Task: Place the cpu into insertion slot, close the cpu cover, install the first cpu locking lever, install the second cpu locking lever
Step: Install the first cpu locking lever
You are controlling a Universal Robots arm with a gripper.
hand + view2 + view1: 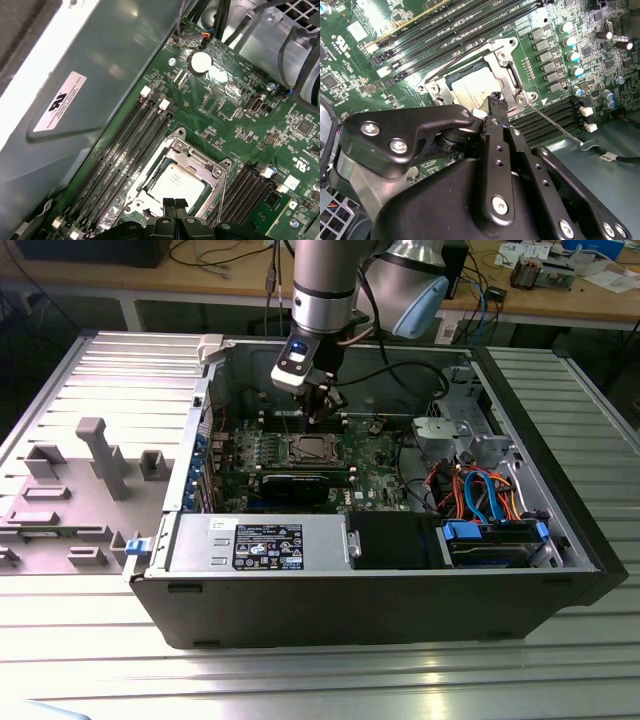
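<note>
The exterior view looks down from above into the open computer case [400, 570], taking in the arm [325, 285]. Both wrist views ride close over the motherboard [235, 117], sharing the insertion slot [475, 82] [175, 175].

Silvery cpu [174, 181] lies flat in insertion slot [150, 172], cpu cover [200, 161] closed.

A silvery-tan square metal cpu [175, 181] is framed by the thin silver metal cpu cover [192, 156] on a green circuit board [235, 120] lined with long black memory slots [132, 150]. The matte black jointed tool [496, 102] is studded with silver screws.
</note>
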